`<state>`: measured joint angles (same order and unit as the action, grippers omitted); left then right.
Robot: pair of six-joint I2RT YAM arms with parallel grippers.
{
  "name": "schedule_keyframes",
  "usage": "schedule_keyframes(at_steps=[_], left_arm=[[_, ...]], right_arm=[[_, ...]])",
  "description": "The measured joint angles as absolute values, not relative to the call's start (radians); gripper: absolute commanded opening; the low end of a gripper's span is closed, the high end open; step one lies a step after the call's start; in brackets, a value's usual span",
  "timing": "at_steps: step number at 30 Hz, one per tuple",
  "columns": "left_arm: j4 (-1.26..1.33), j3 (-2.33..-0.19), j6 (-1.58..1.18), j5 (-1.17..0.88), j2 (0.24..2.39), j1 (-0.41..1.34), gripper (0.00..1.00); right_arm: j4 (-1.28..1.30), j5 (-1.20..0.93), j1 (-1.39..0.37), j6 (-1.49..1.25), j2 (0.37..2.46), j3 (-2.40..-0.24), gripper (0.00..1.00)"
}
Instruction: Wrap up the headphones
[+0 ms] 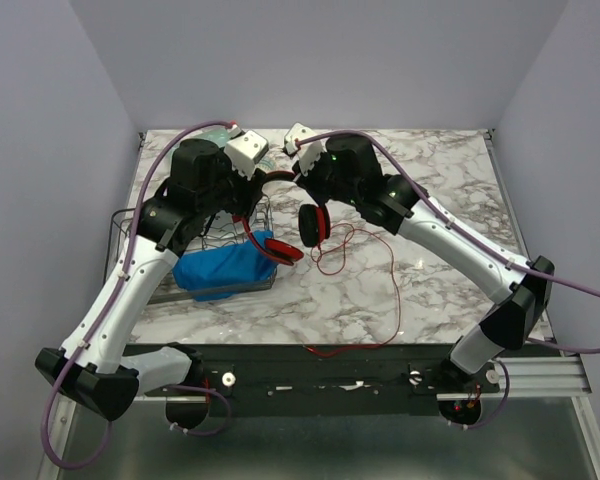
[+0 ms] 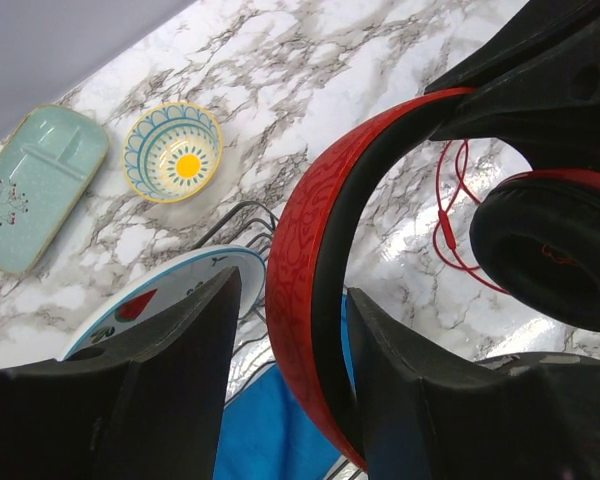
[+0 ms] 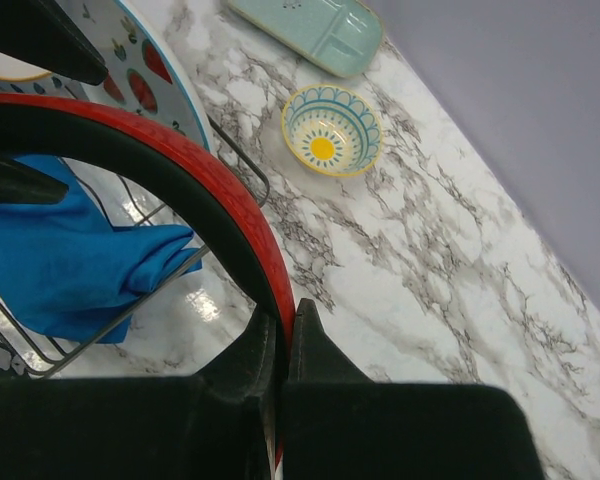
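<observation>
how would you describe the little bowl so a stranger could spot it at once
Look on the white marble table, near the pale green divided tray. The bowl sits on the marble just beside that tray, not touching it. It is the only small round dish, with blue arches around the rim and a yellow sun in the centre.
</observation>
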<state>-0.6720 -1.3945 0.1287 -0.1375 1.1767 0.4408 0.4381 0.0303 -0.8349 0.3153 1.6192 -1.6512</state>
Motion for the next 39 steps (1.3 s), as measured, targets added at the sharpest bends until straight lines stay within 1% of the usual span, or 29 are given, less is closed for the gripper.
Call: schedule_keyframes(at_steps=[3,5,6,8,9,12,14,15,16,17,19,20,21,22,24,26,29,31,35,39], left_arm=[[-0.672,-1.387,0.131,-0.132,1.178,0.442,0.53],[-0.672,-1.385,0.132,-0.126,1.181,0.445,0.52],[-0.672,-1.384,0.135,-0.123,1.185,0.449,0.44],[-0.672,-1.384,0.138,-0.12,1.191,0.454,0.31],[-0.672,-1.384,0.14,-0.12,1.193,0.455,0.18],[-0.675,-1.383,0.141,-0.099,1.198,0.458,0.0],[-0.685,-1.381,0.146,-0.084,1.201,0.456,0.0],[-0.689,-1.375,0.149,-0.08,1.201,0.457,0.0],[-0.686,-1.37,0.147,-0.08,1.201,0.459,0.0],[-0.679,-1.363,0.144,-0.08,1.2,0.459,0.0],[-0.653,-1.339,0.12,-0.081,1.196,0.459,0.0],[-0.638,-1.326,0.105,-0.081,1.194,0.458,0.0],[-0.63,-1.317,0.087,-0.082,1.194,0.457,0.0],[-0.626,-1.306,0.073,-0.084,1.193,0.456,0.0],[-0.626,-1.296,0.05,-0.091,1.192,0.448,0.0],[-0.624,-1.295,0.01,-0.103,1.191,0.421,0.0],[-0.613,-1.312,-0.041,-0.113,1.183,0.356,0.0],[-0.607,-1.346,-0.066,-0.125,1.18,0.307,0.0],[-0.599,-1.468,-0.117,-0.157,1.169,0.219,0.0],[-0.591,-1.592,-0.152,-0.171,1.135,0.184,0.0]], right_arm=[[0.438,0.03,-0.839,0.315,1.613,-1.651,0.01],[0.438,0.033,-0.845,0.315,1.609,-1.651,0.01],[0.438,0.034,-0.847,0.315,1.608,-1.651,0.01],[0.438,0.036,-0.855,0.315,1.608,-1.651,0.01],[0.438,0.038,-0.859,0.315,1.608,-1.651,0.01],[0.438,0.04,-0.865,0.316,1.608,-1.651,0.01],[0.435,0.047,-0.871,0.316,1.607,-1.652,0.02],[0.436,0.053,-0.871,0.316,1.606,-1.652,0.06],[0.436,0.056,-0.873,0.313,1.604,-1.652,0.23],[0.436,0.056,-0.873,0.309,1.603,-1.652,0.35],[0.439,0.053,-0.873,0.292,1.6,-1.652,0.55],[0.44,0.049,-0.873,0.287,1.593,-1.651,0.67],[0.438,0.044,-0.873,0.281,1.585,-1.651,0.69],[0.435,0.033,-0.873,0.279,1.569,-1.65,0.79],[0.418,0.012,-0.873,0.272,1.524,-1.629,0.83],[0.385,-0.026,-0.873,0.265,1.429,-1.576,0.88],[0.305,-0.074,-0.873,0.268,1.287,-1.474,0.91],[0.227,-0.092,-0.873,0.282,1.18,-1.367,0.94],[0.067,-0.093,-0.873,0.322,1.024,-1.141,0.96],[-0.022,-0.091,-0.873,0.356,0.998,-0.978,0.96]])
